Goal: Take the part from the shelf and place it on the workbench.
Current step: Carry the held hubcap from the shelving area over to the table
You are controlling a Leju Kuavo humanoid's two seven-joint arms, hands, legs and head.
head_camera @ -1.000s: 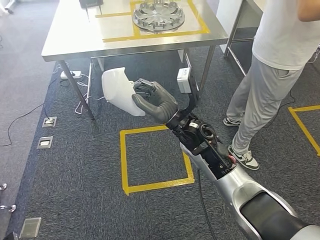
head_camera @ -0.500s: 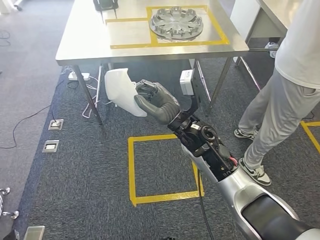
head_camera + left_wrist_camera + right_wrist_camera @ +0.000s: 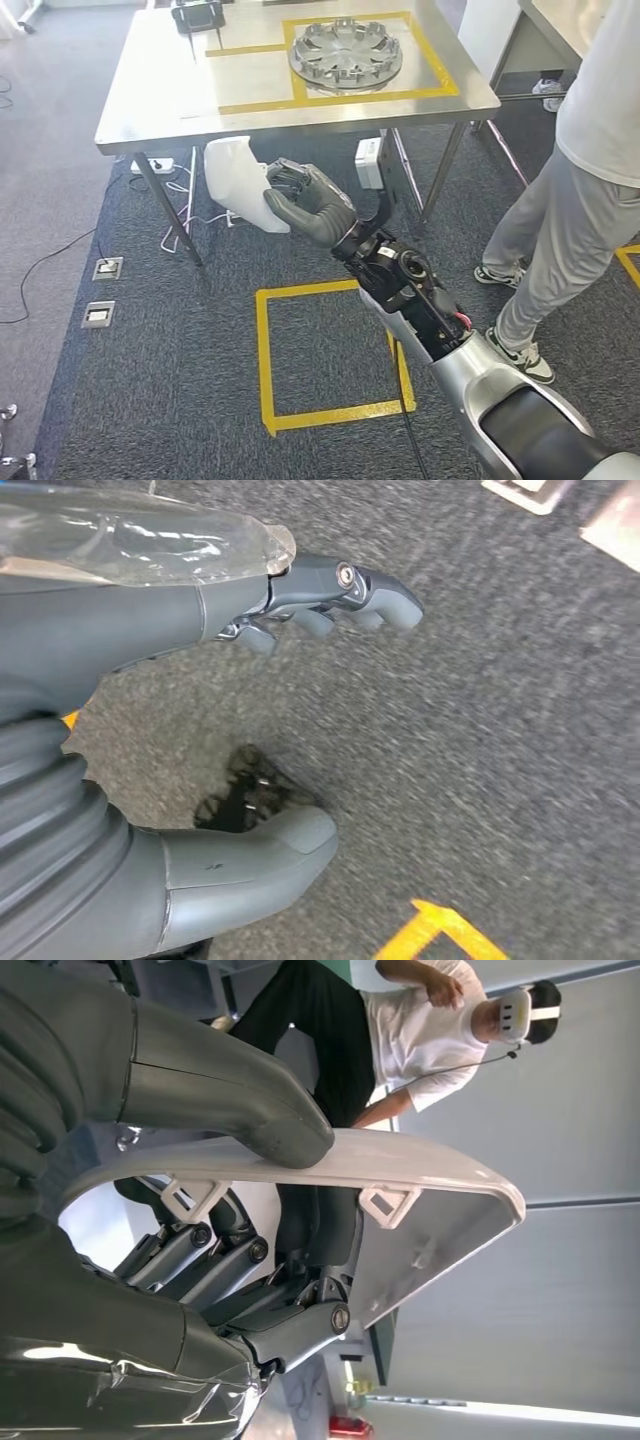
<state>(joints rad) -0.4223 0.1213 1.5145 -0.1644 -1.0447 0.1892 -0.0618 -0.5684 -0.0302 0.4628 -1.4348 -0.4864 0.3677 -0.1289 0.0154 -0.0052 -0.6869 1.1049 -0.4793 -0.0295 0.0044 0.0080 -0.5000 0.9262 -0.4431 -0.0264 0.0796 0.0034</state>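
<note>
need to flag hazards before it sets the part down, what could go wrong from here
The white part hangs below the workbench edge in the right hand; moving forward without lifting could knock it against the rim. The thumb clamps only one end, so it might slip. A person stands close to the right arm, and the wheel cover takes up one taped square.

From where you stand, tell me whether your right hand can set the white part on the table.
Probably not yet. The right hand holds the white part below the table edge, so it must rise first; bare tabletop lies above.

Wheel cover (image 3: 345,52) inside tape outline; person (image 3: 581,190) beside.
</note>
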